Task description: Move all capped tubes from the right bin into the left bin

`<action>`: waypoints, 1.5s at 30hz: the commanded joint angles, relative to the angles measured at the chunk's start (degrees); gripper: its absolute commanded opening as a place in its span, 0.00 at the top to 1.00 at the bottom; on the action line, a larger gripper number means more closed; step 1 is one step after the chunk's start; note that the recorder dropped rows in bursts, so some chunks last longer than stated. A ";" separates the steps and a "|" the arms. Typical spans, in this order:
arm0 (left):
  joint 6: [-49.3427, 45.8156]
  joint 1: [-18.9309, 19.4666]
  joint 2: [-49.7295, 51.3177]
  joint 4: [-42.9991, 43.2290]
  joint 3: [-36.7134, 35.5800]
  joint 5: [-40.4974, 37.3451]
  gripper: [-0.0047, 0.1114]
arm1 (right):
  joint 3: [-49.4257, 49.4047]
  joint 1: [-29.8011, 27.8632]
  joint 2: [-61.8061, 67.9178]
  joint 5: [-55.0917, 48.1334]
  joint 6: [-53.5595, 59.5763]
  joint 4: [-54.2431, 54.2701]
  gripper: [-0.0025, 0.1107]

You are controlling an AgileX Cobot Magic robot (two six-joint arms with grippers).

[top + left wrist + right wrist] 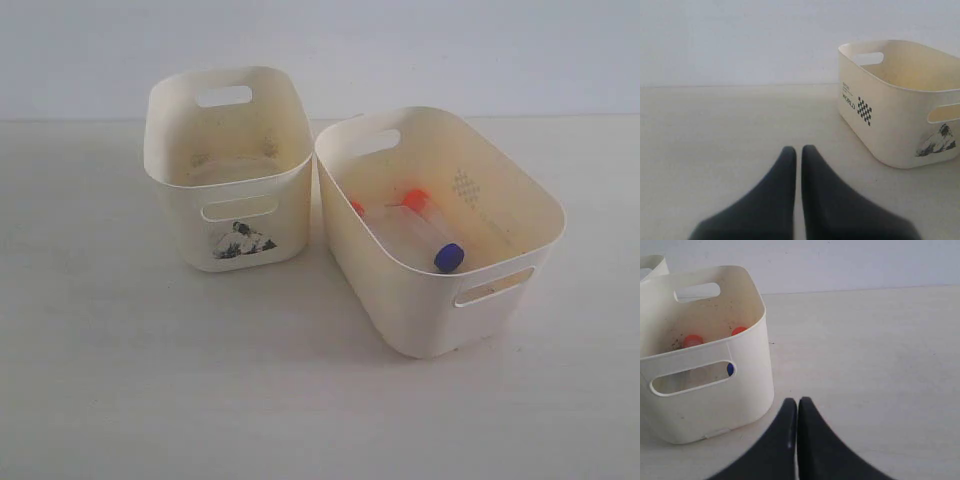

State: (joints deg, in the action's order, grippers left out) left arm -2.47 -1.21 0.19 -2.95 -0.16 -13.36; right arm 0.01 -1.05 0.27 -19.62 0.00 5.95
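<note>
Though empty, pincers [799,149] [797,401] closed (both raised).

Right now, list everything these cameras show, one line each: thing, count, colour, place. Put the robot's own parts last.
Wider cream plastic bin with a dotted diamond on its wall: one, cream, right side of the table.
Narrower cream plastic bin with a black-and-white picture sticker: one, cream, left of the wider bin; no tubes seen in it.
Clear plastic tubes with orange-red screw caps: two, inside the wider bin, one mostly hidden by its near wall.
Clear plastic tube with a dark blue screw cap: one, lying inside the wider bin.
Table: one, pale, under both bins.
Wall: one, pale, behind the table.
Left gripper: one, black, shut, over bare table near the narrower bin.
Right gripper: one, black, shut, over bare table beside the wider bin.
</note>
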 commanded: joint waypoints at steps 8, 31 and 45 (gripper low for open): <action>0.48 0.06 -0.19 -0.01 0.16 0.13 0.92 | -0.01 -0.07 -0.27 0.53 0.00 -0.28 0.98; 0.48 0.06 -0.19 -0.01 0.16 0.03 0.92 | 44.47 -0.07 20.69 10.94 10.01 -1.53 0.98; 0.48 0.06 -0.19 -0.01 0.16 0.13 0.92 | 67.64 -0.07 60.60 -19.62 10.01 -1.73 0.98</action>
State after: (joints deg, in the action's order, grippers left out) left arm -2.47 -1.21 0.19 -2.95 -0.16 -13.36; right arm 67.08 -1.05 57.08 -43.18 9.87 4.65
